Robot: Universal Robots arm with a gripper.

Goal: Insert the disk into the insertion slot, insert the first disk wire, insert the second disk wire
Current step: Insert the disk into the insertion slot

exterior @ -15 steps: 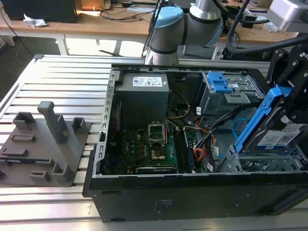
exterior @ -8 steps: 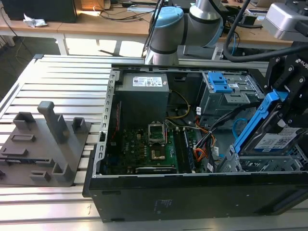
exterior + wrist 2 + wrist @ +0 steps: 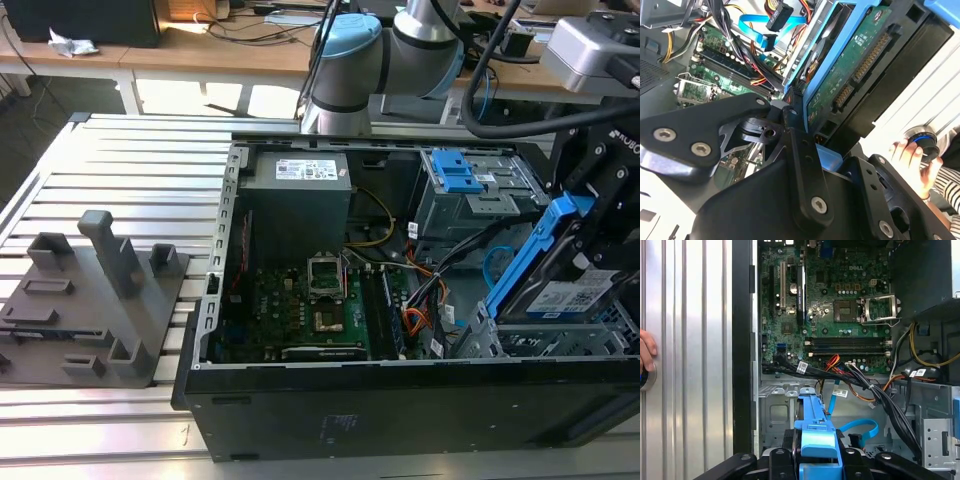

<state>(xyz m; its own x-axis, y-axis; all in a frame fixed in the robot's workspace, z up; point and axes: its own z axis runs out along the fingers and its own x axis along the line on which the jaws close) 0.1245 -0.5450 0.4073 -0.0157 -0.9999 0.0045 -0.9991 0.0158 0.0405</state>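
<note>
Gripper (image 3: 817, 452) was clamped on the disk (image 3: 565, 285), holding it tilted on edge just above the insertion slot (image 3: 525, 340), so it wasn't in yet. My worry was that at that angle the blue caddy could've jammed on the cage rim. It could also have pinched the second disk wire (image 3: 865, 426), which looped loose near the cage.

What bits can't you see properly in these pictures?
1. The disk: first wrist view, held end hidden by the gripper.
2. The second disk wire: first wrist view, one end goes behind the disk.
3. The insertion slot: exterior view, inside hidden by its own walls and the disk.
4. A hand: first wrist view, cut off by the picture's edge.
</note>
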